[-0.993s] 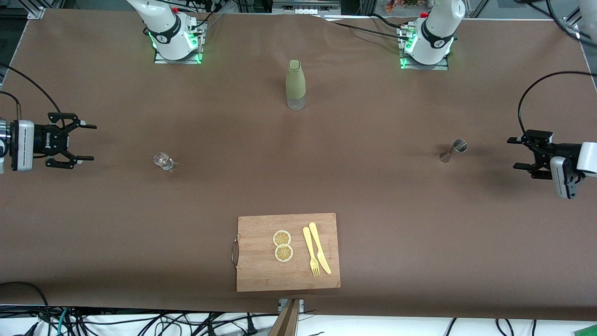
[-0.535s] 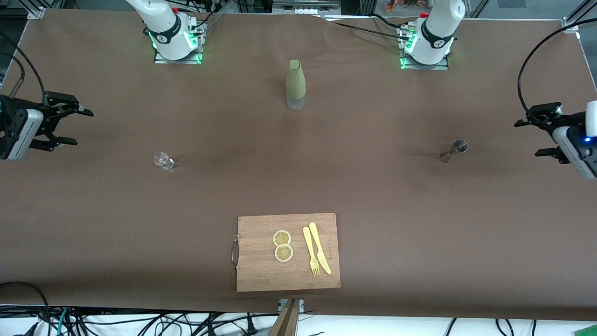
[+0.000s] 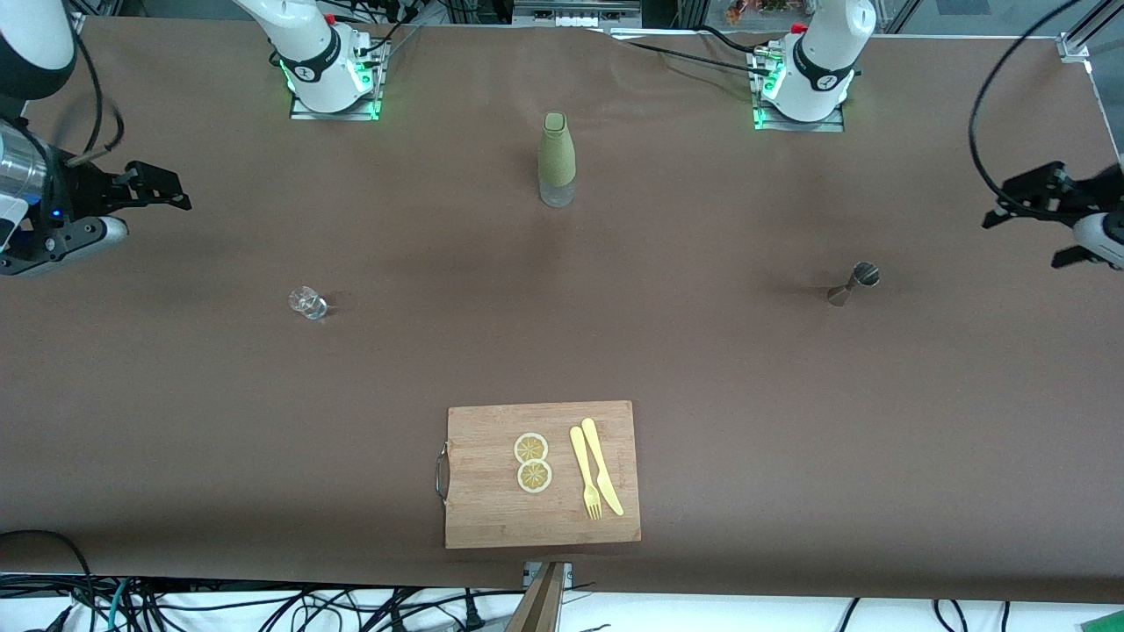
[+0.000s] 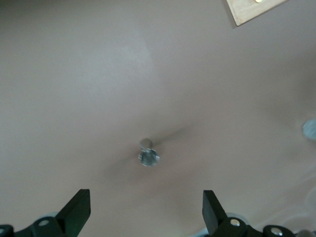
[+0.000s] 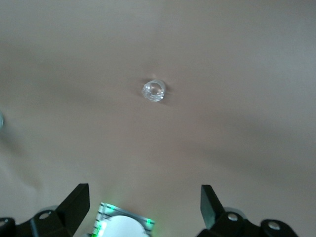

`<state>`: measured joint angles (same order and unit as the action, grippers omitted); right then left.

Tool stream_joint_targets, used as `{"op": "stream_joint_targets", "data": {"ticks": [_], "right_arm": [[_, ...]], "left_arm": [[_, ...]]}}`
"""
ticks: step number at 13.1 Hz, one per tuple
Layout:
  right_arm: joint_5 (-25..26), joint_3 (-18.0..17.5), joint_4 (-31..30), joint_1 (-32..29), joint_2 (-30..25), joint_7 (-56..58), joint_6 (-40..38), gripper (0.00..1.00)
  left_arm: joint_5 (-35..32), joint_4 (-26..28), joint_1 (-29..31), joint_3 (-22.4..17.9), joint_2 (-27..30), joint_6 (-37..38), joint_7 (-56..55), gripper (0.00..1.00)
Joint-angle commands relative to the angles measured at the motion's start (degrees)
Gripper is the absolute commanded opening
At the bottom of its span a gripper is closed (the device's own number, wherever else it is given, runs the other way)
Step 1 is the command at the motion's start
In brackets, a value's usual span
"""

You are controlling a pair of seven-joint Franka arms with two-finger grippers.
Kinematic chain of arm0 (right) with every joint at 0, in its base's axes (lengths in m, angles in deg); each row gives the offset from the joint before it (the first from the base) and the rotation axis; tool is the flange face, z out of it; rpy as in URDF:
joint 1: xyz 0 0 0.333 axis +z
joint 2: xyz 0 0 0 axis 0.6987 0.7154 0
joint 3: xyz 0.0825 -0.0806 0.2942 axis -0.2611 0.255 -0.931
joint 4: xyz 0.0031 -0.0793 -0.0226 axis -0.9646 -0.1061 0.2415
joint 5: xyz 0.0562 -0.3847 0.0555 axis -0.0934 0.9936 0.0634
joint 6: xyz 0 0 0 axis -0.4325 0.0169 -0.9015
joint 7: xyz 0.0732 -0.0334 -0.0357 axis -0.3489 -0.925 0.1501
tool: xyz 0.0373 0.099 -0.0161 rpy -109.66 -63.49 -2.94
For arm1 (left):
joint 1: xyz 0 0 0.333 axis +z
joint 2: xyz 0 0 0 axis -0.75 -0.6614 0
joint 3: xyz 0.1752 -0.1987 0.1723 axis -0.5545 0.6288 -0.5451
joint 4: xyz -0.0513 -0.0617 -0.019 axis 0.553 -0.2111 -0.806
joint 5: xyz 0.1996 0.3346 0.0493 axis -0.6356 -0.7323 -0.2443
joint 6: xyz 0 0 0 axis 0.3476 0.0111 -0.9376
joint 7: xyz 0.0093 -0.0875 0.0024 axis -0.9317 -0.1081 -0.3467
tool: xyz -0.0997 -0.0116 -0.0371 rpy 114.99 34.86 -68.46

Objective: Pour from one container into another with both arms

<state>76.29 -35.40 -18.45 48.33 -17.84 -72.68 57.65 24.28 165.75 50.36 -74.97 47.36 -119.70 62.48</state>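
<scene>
Two containers well apart on the brown matte table cover (image 3: pixel 176 421), with a wooden cutting board (image 3: pixel 492 518) as landmark at the edge nearest the front camera: a small clear glass (image 3: pixel 307 303) (round, see-through) farther from the camera than the board and toward the right arm's end; a slim steel jigger (image 3: pixel 853 283), hourglass-shaped, farther than the board toward the left arm's end. Farther still than the board, between the two bases, an upright bottle (image 3: pixel 557 158) in a green textured sleeve with a clear bottom. On the board, two lemon slices (image 3: pixel 532 462) beside a yellow fork (image 3: pixel 585 484) and knife (image 3: pixel 601 478). Right gripper (image 3: pixel 154 195) up over the cover's end, apart from the glass, jaws spread, nothing held. Left gripper (image 3: pixel 1041 215) likewise released at the other end, apart from the jigger. Wide bare cover around both containers.
</scene>
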Motion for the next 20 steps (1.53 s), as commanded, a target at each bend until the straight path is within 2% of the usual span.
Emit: {"op": "stream_joint_targets", "data": {"ticks": [1,2,5,7,12,15,20], "right_arm": [[1.78,2.66,-2.01,2.04,-3.12,-12.85,-0.32,1.00],[1.78,4.86,-2.88,3.71,-4.00,-15.42,-0.06,1.00],[2.13,6.46,-3.15,1.46,-4.27,-14.31,6.69,1.00],[1.09,4.54,-3.24,-2.58,-5.67,-11.41,7.76,1.00],[2.04,3.47,-2.72,-3.75,-7.70,-11.05,6.63,1.00],[1.96,4.52,-0.96,-3.92,-7.18,-11.04,2.77,1.00],[1.96,4.79,-0.61,-3.83,-7.26,-11.05,1.88,1.00]], "left_arm": [[-2.31,-1.08,-0.45,1.90,1.52,4.19,-14.26,1.00],[-2.30,-1.08,-0.45,1.91,2.31,5.07,-16.48,1.00],[-2.39,-0.55,-0.54,1.82,3.46,7.97,-19.92,1.00],[-1.96,-0.64,-0.62,1.82,3.46,8.07,-20.73,1.00],[-1.69,-0.81,-0.80,2.52,2.67,7.37,-20.81,1.00],[-1.69,-0.73,-0.89,2.78,2.05,3.95,-20.81,1.00],[-2.04,-0.73,-0.89,4.02,1.88,3.67,-20.90,1.00]]}}
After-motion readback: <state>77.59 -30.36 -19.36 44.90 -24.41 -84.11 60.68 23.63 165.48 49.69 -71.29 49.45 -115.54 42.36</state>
